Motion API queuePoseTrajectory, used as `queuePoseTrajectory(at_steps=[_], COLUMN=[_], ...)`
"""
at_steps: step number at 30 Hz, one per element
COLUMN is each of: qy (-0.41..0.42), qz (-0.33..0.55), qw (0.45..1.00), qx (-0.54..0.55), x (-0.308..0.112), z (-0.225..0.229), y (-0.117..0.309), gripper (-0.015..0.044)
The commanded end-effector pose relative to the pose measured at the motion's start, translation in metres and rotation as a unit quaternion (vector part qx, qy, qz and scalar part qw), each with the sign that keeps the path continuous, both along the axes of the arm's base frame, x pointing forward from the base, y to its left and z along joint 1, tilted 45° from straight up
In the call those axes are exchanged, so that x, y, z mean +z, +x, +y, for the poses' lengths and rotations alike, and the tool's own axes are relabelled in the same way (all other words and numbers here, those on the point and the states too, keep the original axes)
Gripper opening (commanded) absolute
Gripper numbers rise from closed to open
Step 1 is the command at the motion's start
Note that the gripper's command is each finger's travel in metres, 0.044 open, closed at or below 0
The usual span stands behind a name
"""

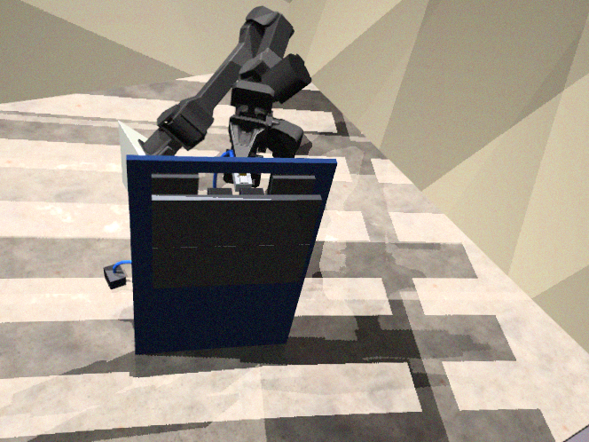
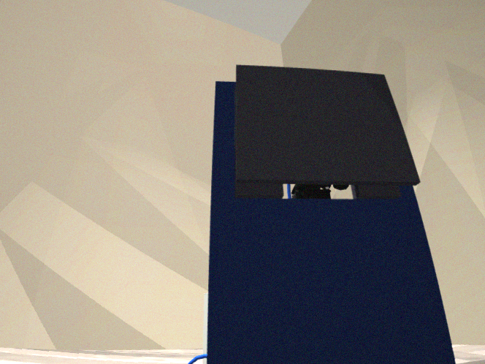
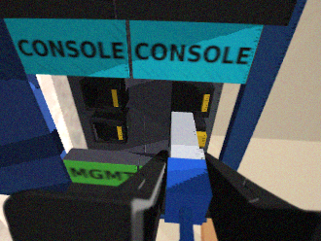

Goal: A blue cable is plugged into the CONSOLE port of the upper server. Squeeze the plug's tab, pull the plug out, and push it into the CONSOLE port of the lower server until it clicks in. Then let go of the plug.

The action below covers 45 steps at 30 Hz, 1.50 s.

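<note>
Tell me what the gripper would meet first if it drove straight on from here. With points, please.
Its plug (image 1: 239, 180) (image 3: 188, 187) leads, so probably the dark port panel (image 3: 155, 104), by the right-hand ports (image 3: 191, 97); depth is unclear.

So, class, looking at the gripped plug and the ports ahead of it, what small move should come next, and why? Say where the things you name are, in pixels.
Probably a small sideways shift to line up with a port before any push: the gripper (image 3: 184, 157) holds the blue plug (image 3: 187, 187), whose clear tip overlaps the right-hand ports' left edge.
</note>
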<state>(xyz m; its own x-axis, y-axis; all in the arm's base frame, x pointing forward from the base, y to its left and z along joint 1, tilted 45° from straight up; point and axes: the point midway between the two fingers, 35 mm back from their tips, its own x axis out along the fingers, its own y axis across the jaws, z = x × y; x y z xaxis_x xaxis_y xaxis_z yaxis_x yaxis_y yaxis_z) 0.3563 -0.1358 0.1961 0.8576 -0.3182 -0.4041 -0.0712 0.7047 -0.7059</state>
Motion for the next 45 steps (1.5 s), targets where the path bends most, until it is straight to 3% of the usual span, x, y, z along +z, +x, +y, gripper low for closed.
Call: queuePoseTrajectory(at_steps=[1,33,45], qy=[-0.003,-0.002,-0.001], qz=[-0.002,-0.001,-0.001], qw=[1.0,1.0,1.0], qx=[0.0,0.0,-0.001], x=[0.002,0.003,-0.036], z=[0.0,0.001,0.039], y=[-0.003,-0.02,-0.017], gripper=[0.0,0.0,0.0])
